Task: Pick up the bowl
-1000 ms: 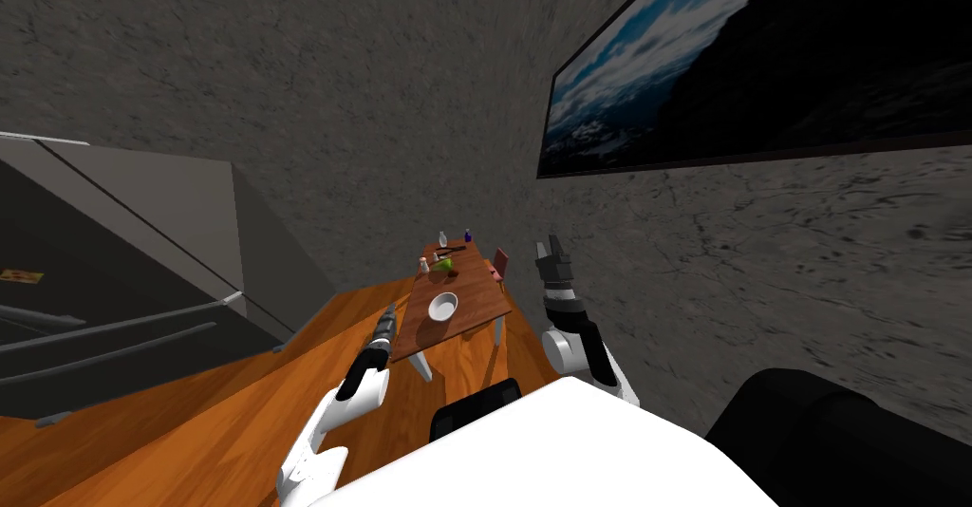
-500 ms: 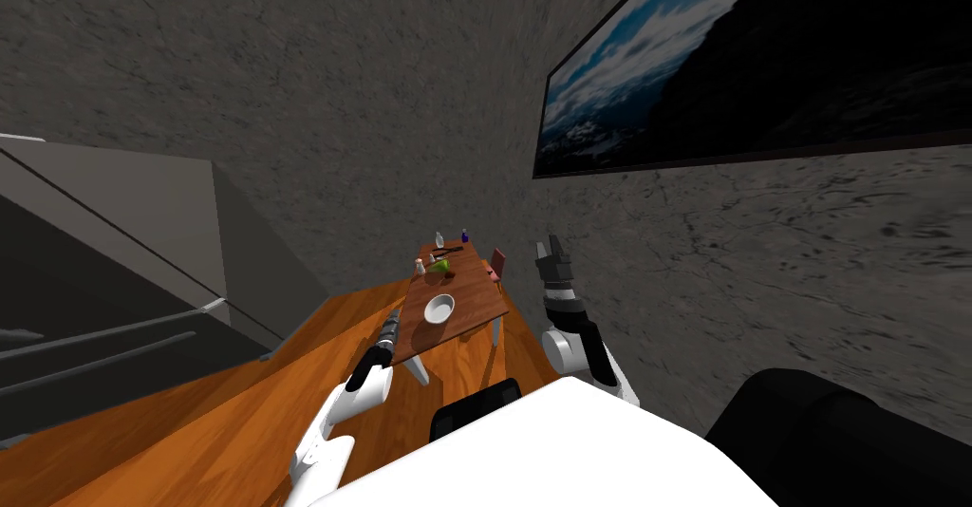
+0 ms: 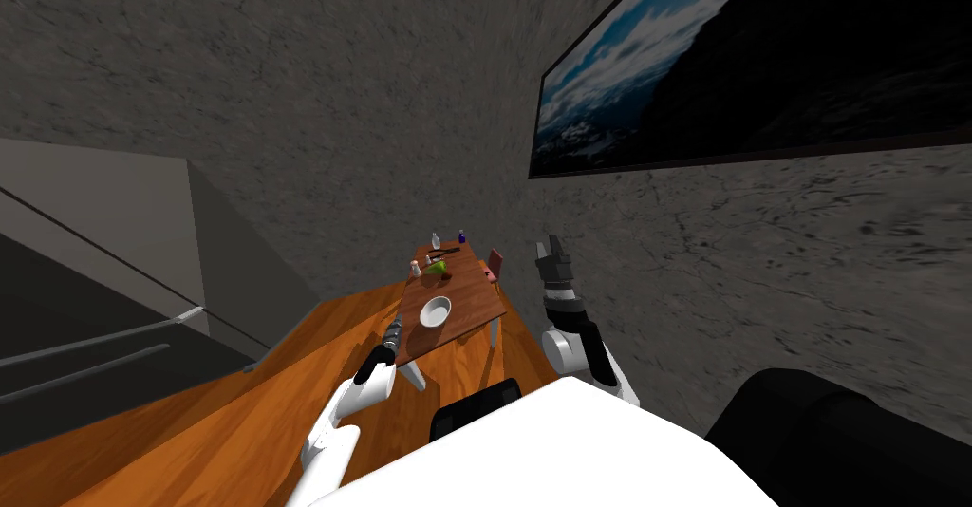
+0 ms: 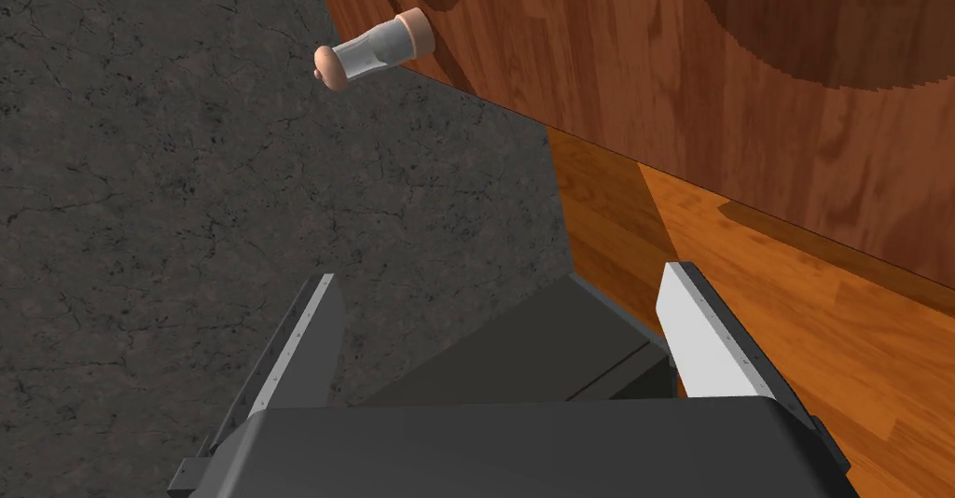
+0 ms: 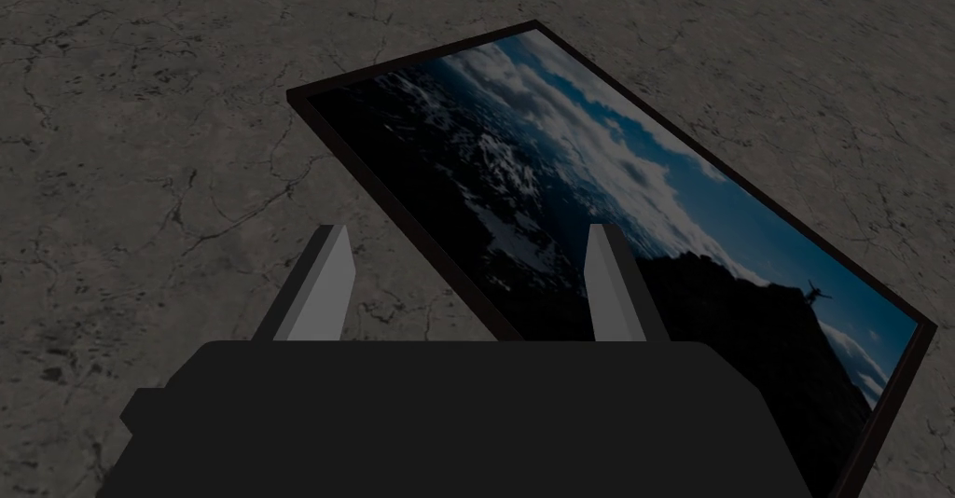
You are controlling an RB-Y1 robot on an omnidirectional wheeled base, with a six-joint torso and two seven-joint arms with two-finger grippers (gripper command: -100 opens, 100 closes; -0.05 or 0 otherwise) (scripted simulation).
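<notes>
White bowl (image 3: 437, 311) on wooden table (image 3: 472, 291)

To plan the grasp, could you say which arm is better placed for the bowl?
Probably left: the left gripper is open by the table near the bowl; the right gripper points away.

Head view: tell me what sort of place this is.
Probably a dining corner of a house: a wooden table carrying a white bowl and small bottles, a chair beside it, and a large framed picture on the grey wall.
</notes>
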